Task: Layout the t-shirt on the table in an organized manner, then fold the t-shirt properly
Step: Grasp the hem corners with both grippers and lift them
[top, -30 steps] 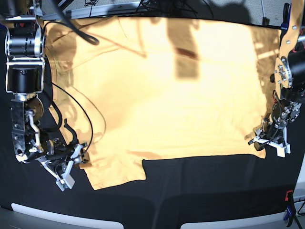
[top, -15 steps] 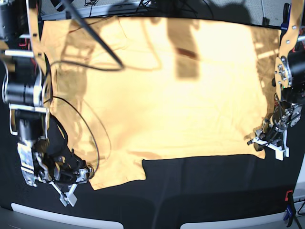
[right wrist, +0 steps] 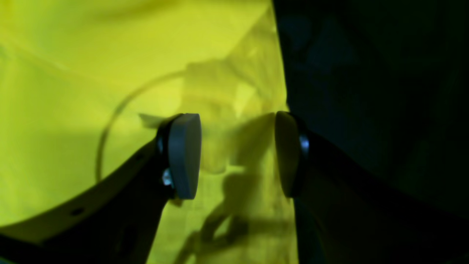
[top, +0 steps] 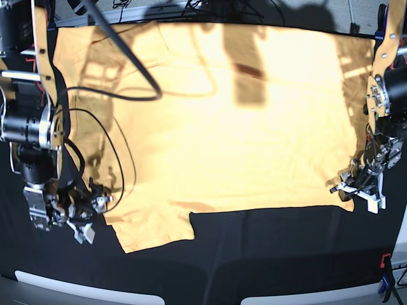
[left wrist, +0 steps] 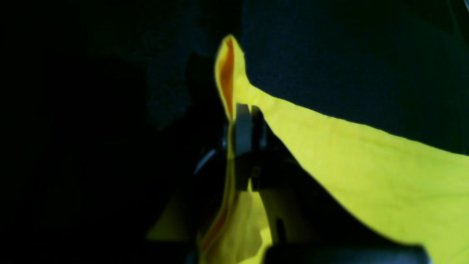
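The pale orange-yellow t-shirt (top: 222, 127) lies spread flat over the black table (top: 267, 254), with one short sleeve (top: 152, 232) pointing to the front right. My left gripper (top: 358, 189) is at the shirt's front left hem corner. In the left wrist view it (left wrist: 243, 146) is shut on a pinched fold of the shirt (left wrist: 366, 165). My right gripper (top: 88, 215) sits low at the sleeve's right edge. In the right wrist view it (right wrist: 236, 154) is open and empty, its pads (right wrist: 183, 154) apart just above the shirt's edge (right wrist: 110, 73).
Black cables (top: 121, 57) from the right arm hang over the shirt's right part. A red and blue clamp (top: 385, 273) sits at the front left table edge. A white strip (top: 70, 281) runs along the front edge.
The right arm has swung and its gripper has moved down beside the sleeve. The left arm and the pinched hem corner have not moved.
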Available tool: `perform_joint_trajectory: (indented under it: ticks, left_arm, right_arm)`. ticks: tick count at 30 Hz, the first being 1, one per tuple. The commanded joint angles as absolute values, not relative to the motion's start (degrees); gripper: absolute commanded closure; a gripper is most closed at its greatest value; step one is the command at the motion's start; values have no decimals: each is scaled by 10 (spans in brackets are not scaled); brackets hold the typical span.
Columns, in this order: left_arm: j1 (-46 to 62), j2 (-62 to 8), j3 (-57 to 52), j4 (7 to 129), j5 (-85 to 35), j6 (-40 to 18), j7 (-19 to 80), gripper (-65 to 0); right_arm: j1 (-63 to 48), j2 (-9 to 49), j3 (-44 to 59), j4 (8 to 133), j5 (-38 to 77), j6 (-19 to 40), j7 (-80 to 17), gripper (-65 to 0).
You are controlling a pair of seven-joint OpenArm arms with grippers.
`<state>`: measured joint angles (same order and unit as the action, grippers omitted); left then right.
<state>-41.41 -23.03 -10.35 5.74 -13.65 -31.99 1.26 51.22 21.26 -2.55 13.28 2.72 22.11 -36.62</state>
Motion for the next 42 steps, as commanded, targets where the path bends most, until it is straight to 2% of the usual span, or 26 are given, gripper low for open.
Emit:
perform_joint_trajectory:
  ticks: [1, 11, 15, 20, 27, 30, 34, 38, 42]
  left_arm:
    - [-429, -237, -103, 65, -140, -326, 4, 0]
    - [-429, -237, -103, 65, -140, -326, 3, 0]
    - [-429, -237, -103, 65, -140, -326, -1, 0]
    - [-429, -237, -103, 65, -140, -326, -1, 0]
    - [-429, -236, -103, 65, -140, -326, 0, 0]
    - [-429, -236, -103, 65, -139, -326, 1, 0]
    - [-429, -236, -103, 65, -139, -326, 2, 0]
    - [-429, -236, -103, 65, -139, -326, 2, 0]
    - [-429, -236, -103, 65, -139, -326, 2, 0]
  right_arm:
    - [530, 219, -24, 141, 27, 220, -360, -314]
    - [521, 241, -24, 141, -4, 209, -343, -313]
    - [524, 253, -24, 141, 26, 237, -338, -313]
    - [525, 255, -24, 141, 32, 239, -335, -313]
    - [514, 243, -24, 141, 79, 283, -368, -312]
    - [514, 233, -24, 141, 77, 284, -369, -310]
    - [514, 224, -24, 141, 77, 312, -369, -216]
    - [514, 220, -24, 141, 77, 347, -366, -154]
    - [514, 221, -24, 142, 77, 373, -362, -20]
